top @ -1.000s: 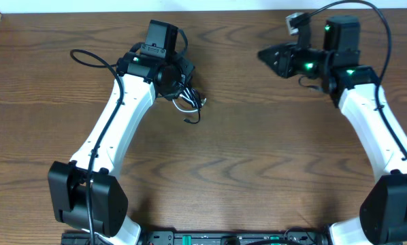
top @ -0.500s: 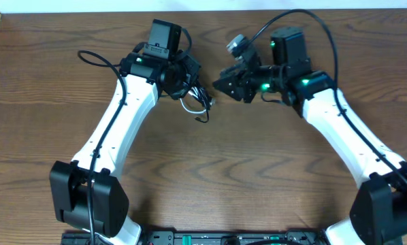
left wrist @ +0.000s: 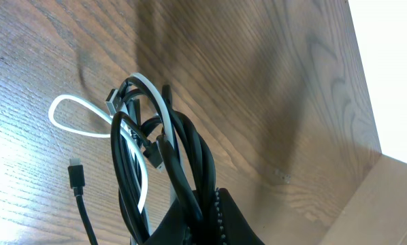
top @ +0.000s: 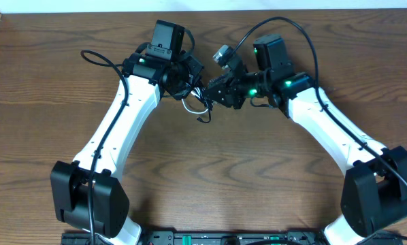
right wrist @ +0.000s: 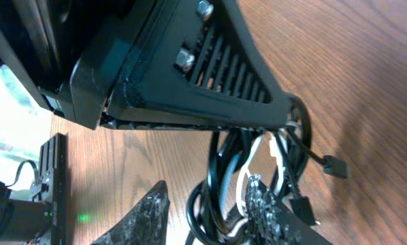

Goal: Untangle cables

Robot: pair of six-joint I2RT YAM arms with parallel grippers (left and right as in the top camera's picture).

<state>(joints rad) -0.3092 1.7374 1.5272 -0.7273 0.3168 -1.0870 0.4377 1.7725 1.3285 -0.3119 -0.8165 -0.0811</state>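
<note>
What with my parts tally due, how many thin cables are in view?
3: the white cable and two black cables, all looped together in the left claw; the tangle may hide more.

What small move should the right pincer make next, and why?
Probably close the right pincer on one black cable loop: its fingers stand apart astride the tangle, which the left pincer clamps with the white cable wound through.

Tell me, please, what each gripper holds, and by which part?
The left gripper pinches the cables by their bunched loops; the right gripper is open, gripping nothing.
</note>
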